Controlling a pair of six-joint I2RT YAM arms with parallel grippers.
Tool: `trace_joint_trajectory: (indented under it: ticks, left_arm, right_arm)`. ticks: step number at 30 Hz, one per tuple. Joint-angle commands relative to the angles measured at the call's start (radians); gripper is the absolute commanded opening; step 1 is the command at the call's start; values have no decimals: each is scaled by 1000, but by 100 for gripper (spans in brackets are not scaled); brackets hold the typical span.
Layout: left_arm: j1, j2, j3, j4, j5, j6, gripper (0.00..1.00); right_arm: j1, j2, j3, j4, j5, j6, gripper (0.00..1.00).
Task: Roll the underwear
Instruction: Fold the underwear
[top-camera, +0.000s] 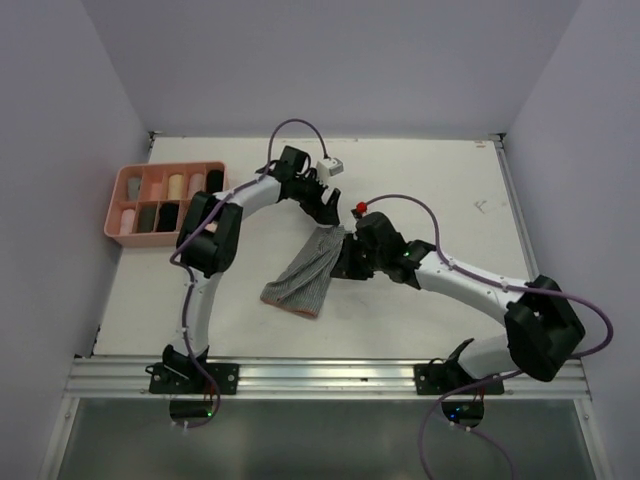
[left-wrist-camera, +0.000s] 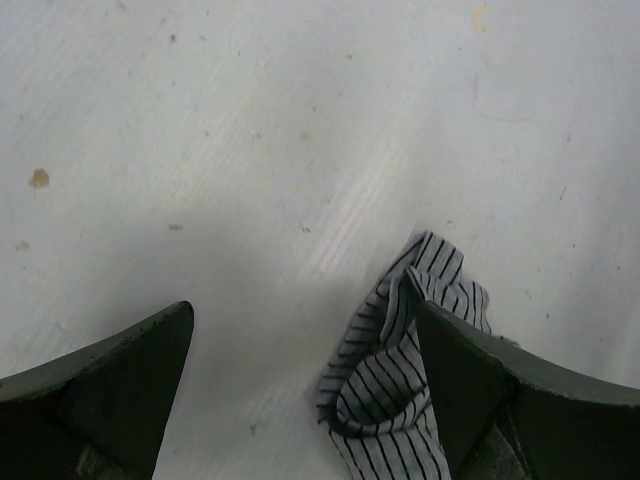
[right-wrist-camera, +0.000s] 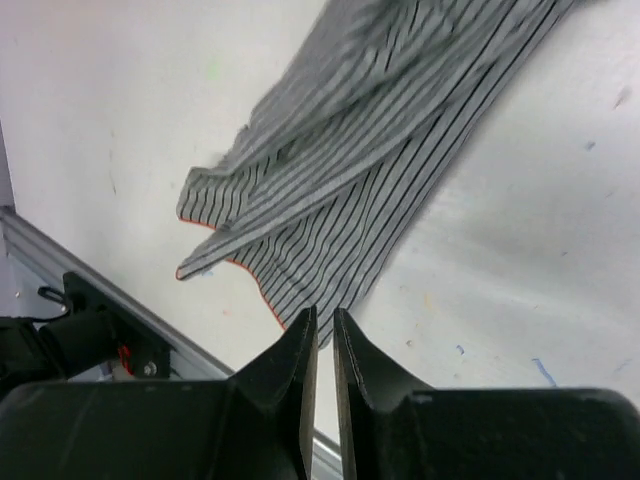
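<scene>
Fingers of the right end effector (right-wrist-camera: 325, 318) fill the bottom of the right wrist view, barely parted and holding nothing. The grey striped underwear (right-wrist-camera: 380, 170) lies just beyond their tips, stretching toward the upper right of the frame. Seen from above, the garment sits in the middle of the counter (top-camera: 450, 180), its long axis running upper right to lower left and its upper end between both arms. The left end effector (left-wrist-camera: 300, 310) hangs wide open, one finger against bunched cloth. The right arm looks nearer.
</scene>
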Motion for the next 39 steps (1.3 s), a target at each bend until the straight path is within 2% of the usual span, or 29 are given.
trace_joint_trajectory:
  ticks: [1, 4, 6, 9, 10, 12, 13, 15, 18, 19, 21, 24, 27, 33, 39]
  left_arm:
    - [-40, 56, 87, -2, -51, -48, 99]
    - [-2, -53, 58, 68, -132, -86, 100]
    - [27, -145, 57, 56, -146, -76, 100]
    - [87, -281, 22, -37, -149, 25, 100]
    - [114, -320, 6, -106, -137, 103, 100]
    - [139, -436, -89, -205, -111, 160, 100]
    - [151, -473, -160, -247, -109, 241, 100]
    - [150, -600, -256, -286, -146, 269, 100]
    - [141, -755, -441, -306, -174, 257, 88]
    - [124, -791, -520, -323, -186, 250, 76]
    - [98, -887, -593, -327, -227, 234, 66]
    - [29, -980, -700, -326, -270, 184, 67]
    - [-27, -1021, -766, -324, -286, 133, 69]
    - [-76, -980, -759, -376, -275, 119, 69]
    - [-94, -937, -739, -404, -275, 131, 66]
  right_arm:
    - [-21, -64, 42, -86, 157, -126, 16]
    - [-49, -27, 64, -96, 126, -149, 11]
    - [-49, -7, 71, -86, 84, -143, 4]
    - [-43, -8, 35, 4, -17, -58, 2]
    - [-35, -16, -3, 29, -32, -27, 2]
    - [-23, -24, -65, 107, -77, 59, 2]
    - [-18, -30, -83, 153, -83, 85, 2]
    - [-4, -36, -109, 181, -79, 134, 2]
    - [20, -28, -129, 212, -78, 180, 2]
    - [34, -19, -130, 222, -82, 190, 2]
    - [51, 4, -133, 254, -86, 220, 3]
    - [85, 36, -134, 314, -89, 268, 4]
    - [115, 64, -133, 350, -77, 295, 5]
    - [183, 166, -172, 442, -71, 358, 5]
    - [200, 245, -258, 569, -20, 439, 4]
